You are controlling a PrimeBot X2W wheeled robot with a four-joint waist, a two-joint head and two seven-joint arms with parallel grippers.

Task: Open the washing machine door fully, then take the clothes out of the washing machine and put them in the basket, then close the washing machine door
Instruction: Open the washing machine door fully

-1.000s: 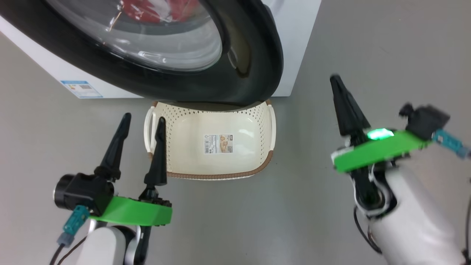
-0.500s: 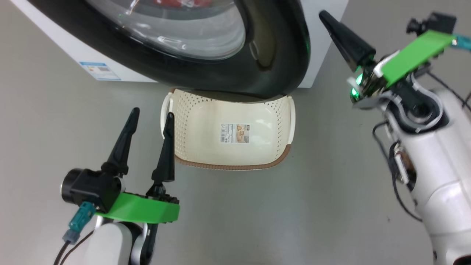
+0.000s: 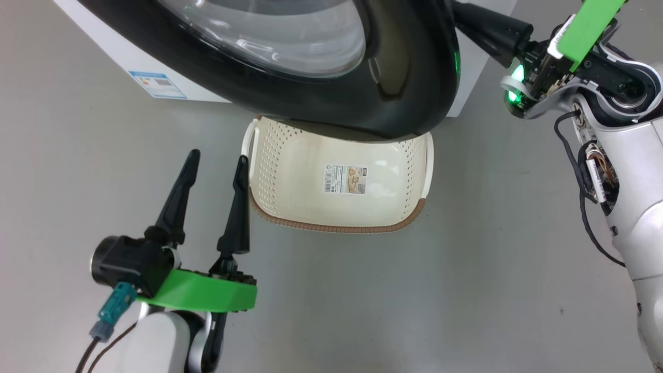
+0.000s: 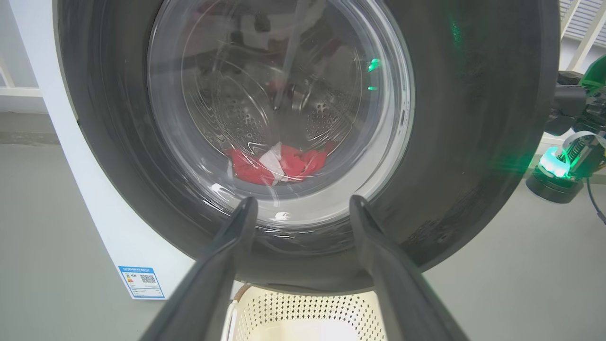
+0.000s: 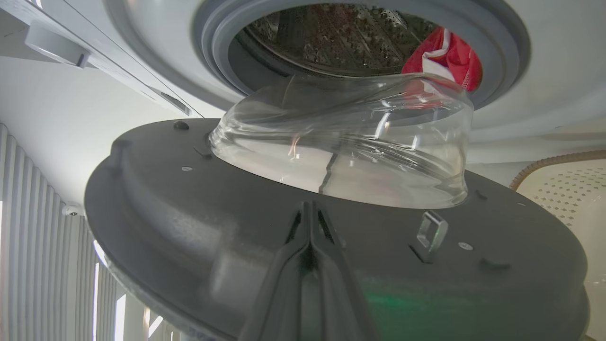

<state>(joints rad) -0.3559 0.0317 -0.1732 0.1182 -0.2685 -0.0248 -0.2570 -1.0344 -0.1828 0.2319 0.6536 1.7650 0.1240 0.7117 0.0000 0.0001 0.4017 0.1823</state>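
right tool (image 5: 310, 208), its two long dark fingers pressed together with nothing between them, points at the grey inner face of the large round washing machine door (image 3: 404, 77) with its glossy black rim. it seems placed to push the partly open door wider, though contact is unclear. the left tool (image 3: 217, 156) hovers spread wide and empty just beside the small cream-white perforated plastic basket (image 3: 336, 226), which sits empty on the grey floor (image 3: 414, 311) under the door, ready for laundry. the soft red and white clothes (image 4: 279, 163) lie in the big white washing machine (image 5: 544, 71), inside its steel drum.

One door (image 3: 409, 67), one basket (image 3: 290, 181) — two tools (image 3: 218, 155) (image 3: 484, 27)
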